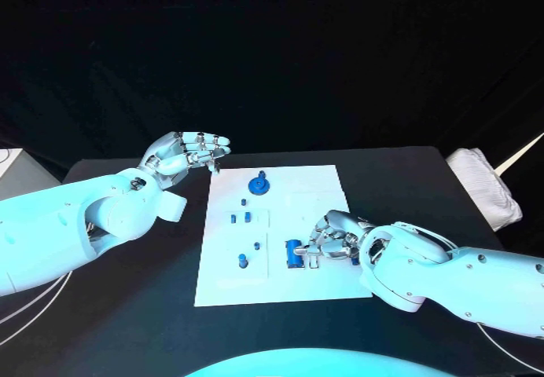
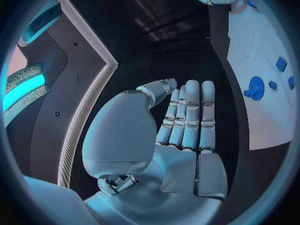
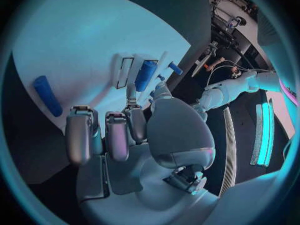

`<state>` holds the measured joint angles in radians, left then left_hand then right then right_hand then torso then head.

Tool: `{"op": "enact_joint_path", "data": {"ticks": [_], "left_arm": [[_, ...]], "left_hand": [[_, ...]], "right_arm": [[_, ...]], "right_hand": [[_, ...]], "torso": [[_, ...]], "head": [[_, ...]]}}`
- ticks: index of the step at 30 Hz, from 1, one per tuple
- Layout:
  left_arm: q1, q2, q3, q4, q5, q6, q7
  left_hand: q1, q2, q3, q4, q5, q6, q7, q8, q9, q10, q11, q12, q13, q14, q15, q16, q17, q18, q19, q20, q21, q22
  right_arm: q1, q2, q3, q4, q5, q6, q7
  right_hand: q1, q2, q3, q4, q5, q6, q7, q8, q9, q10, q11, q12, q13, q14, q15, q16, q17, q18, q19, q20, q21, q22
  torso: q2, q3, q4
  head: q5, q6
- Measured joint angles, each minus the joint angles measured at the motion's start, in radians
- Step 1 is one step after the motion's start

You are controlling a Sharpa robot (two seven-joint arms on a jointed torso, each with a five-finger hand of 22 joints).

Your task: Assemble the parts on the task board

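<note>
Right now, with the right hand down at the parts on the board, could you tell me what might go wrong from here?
1. The right hand is curled at a blue cylinder on the task board; a poor pinch could let it roll away.
2. Its fingers sit close to another small blue part and may knock it.
3. The left hand hovers off the board's far corner, so nothing steadies the board if it shifts.

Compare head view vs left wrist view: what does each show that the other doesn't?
Head only: the whole task board, a blue cylinder by the right robot hand, and small blue parts near the board's left edge.
Left wrist only: the left robot hand's palm side, fingers straight and close together, holding nothing.
Both: the left robot hand off the board, the round blue part, and the right robot hand at the board.
</note>
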<state>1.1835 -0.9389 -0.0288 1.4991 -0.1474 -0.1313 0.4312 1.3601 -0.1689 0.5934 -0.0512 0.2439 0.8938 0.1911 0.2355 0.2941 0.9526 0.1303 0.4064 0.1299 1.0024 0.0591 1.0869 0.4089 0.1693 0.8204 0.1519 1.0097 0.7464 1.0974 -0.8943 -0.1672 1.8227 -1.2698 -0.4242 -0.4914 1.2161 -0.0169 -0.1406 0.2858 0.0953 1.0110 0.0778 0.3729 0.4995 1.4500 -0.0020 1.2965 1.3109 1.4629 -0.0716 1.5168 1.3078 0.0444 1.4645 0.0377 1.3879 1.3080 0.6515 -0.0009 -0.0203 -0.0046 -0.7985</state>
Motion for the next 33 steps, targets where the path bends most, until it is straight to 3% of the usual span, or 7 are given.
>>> {"op": "enact_joint_path", "data": {"ticks": [10, 18, 22, 26, 33], "left_arm": [[0.000, -0.007, 0.000, 0.005, 0.000, 0.000, 0.000], [0.000, -0.013, 0.000, 0.008, 0.000, 0.000, 0.000], [0.000, -0.013, 0.000, 0.008, 0.000, 0.000, 0.000], [0.000, -0.012, 0.000, 0.007, 0.000, 0.000, 0.000], [0.000, -0.011, 0.000, 0.005, 0.000, 0.000, 0.000]], "left_hand": [[0.000, 0.000, 0.000, 0.000, 0.000, 0.000, 0.000, 0.000, 0.000, 0.000, 0.000, 0.000, 0.000, 0.000, 0.000, 0.000, 0.000, 0.000, 0.000, 0.000, 0.000, 0.000], [0.000, 0.000, 0.000, 0.000, 0.000, 0.000, 0.000, 0.000, -0.001, 0.000, 0.000, 0.000, 0.000, 0.000, 0.000, -0.004, 0.000, 0.000, 0.000, 0.000, 0.000, 0.001], [0.000, 0.000, 0.000, 0.000, 0.000, 0.000, 0.000, 0.000, -0.001, 0.000, 0.000, 0.000, 0.000, 0.000, 0.000, -0.004, 0.000, 0.000, 0.000, 0.000, 0.000, 0.001], [0.000, 0.000, 0.000, 0.000, 0.000, 0.000, 0.000, 0.000, -0.001, 0.000, 0.000, 0.000, 0.000, 0.000, 0.000, -0.004, 0.000, 0.000, 0.000, 0.000, 0.000, 0.001], [0.000, 0.000, 0.000, 0.000, 0.000, 0.000, 0.000, 0.000, -0.001, 0.000, 0.000, 0.000, 0.000, 0.000, 0.000, -0.004, 0.000, 0.000, 0.000, 0.000, 0.000, 0.001]], "right_arm": [[0.032, -0.142, 0.002, 0.047, -0.008, -0.035, 0.027], [0.032, -0.225, -0.001, 0.040, -0.026, -0.054, 0.032], [0.027, -0.244, -0.003, 0.038, -0.035, -0.060, 0.032], [0.019, -0.251, -0.005, 0.038, -0.050, -0.061, 0.029], [-0.004, -0.240, -0.014, 0.026, -0.074, -0.060, 0.015]], "right_hand": [[0.038, -0.003, -0.005, 0.000, 0.006, -0.005, 0.002, -0.006, -0.001, 0.002, 0.006, 0.012, -0.001, 0.004, 0.004, 0.000, 0.000, 0.000, 0.000, 0.000, 0.023, 0.000], [0.072, -0.010, -0.011, 0.000, 0.039, -0.005, 0.002, -0.013, -0.005, 0.001, 0.008, 0.016, -0.001, 0.004, 0.005, 0.000, 0.000, 0.000, 0.000, 0.000, 0.023, 0.000], [0.078, -0.008, -0.011, 0.000, 0.050, -0.005, 0.002, -0.013, -0.005, 0.001, 0.008, 0.016, 0.000, 0.005, 0.006, 0.000, 0.000, 0.000, 0.000, 0.000, 0.023, 0.000], [0.115, -0.014, -0.014, -0.003, 0.103, -0.005, 0.002, -0.019, -0.009, 0.001, 0.008, 0.020, 0.000, 0.004, 0.008, 0.004, 0.000, 0.000, 0.000, 0.000, 0.028, 0.000], [0.143, -0.015, -0.014, -0.003, 0.103, -0.005, 0.002, -0.025, -0.012, 0.003, 0.006, 0.017, 0.006, 0.006, 0.010, 0.004, 0.000, 0.000, 0.000, 0.000, 0.028, 0.000]], "torso": [[-0.001, -0.0006, -0.0044], [0.001, 0.0007, -0.0087], [0.002, 0.0008, -0.0091], [0.001, 0.0013, -0.0098], [0.000, 0.0008, -0.0095]], "head": [[-0.012, 0.005], [-0.025, 0.013], [-0.030, 0.013], [-0.031, 0.012], [-0.031, 0.009]]}}
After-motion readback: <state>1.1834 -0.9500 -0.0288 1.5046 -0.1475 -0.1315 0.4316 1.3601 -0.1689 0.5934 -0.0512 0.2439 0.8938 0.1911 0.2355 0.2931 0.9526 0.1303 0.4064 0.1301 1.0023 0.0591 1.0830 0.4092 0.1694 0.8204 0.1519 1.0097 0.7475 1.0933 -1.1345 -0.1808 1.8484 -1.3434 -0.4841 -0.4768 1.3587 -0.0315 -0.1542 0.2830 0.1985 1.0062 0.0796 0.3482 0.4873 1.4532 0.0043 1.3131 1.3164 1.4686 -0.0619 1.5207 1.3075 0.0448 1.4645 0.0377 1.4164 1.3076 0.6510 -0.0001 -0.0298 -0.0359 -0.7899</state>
